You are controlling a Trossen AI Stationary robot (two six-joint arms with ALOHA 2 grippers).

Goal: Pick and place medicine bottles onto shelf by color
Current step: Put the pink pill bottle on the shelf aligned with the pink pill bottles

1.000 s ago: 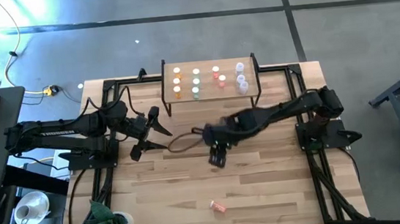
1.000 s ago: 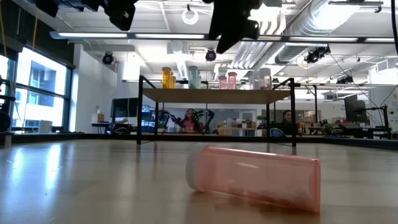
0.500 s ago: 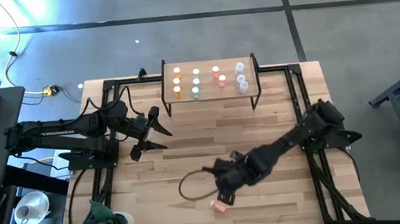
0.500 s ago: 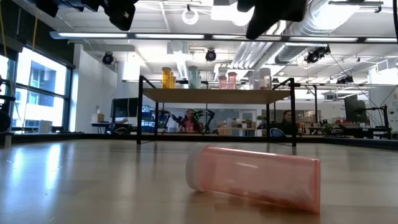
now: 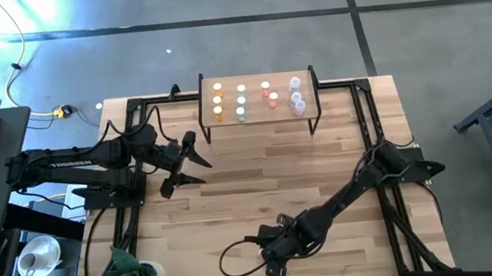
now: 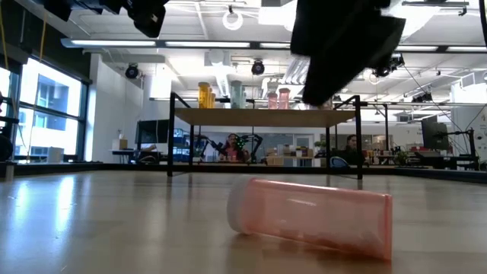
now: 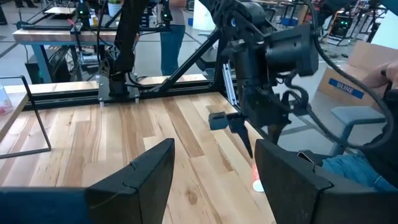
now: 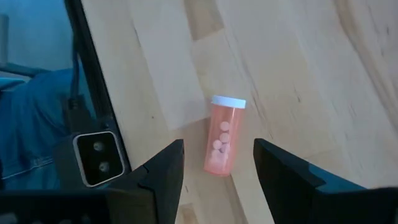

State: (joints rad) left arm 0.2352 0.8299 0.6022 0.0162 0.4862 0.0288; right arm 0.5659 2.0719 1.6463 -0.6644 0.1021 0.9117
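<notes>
My right gripper (image 8: pixel 211 171) has swung away from the shelf and across the table (image 5: pixel 234 202) to its front edge within the last second, and it now hangs right over the pink bottle (image 8: pixel 222 138). That bottle lies on its side, white cap pointing to the left, pale pills showing through the wall. My right fingers (image 8: pixel 158 171) are spread wide, one on each side of the bottle, holding nothing and not touching it. I judge this the last bottle still off the shelf, so next comes a straight drop and a squeeze across its body; it is round and could roll.

My left gripper (image 7: pixel 214 171) waits farther back, between that bottle and the shelf, off to the left side, fingers wide apart and empty.

Beyond, the shelf (image 5: pixel 262 114) carries the sorted bottles (image 5: pixel 256 99) in rows: orange, green, pink, then clear.

Readable writing: "ULINE" on a cardboard box (image 7: pixel 367 71) past the table.
</notes>
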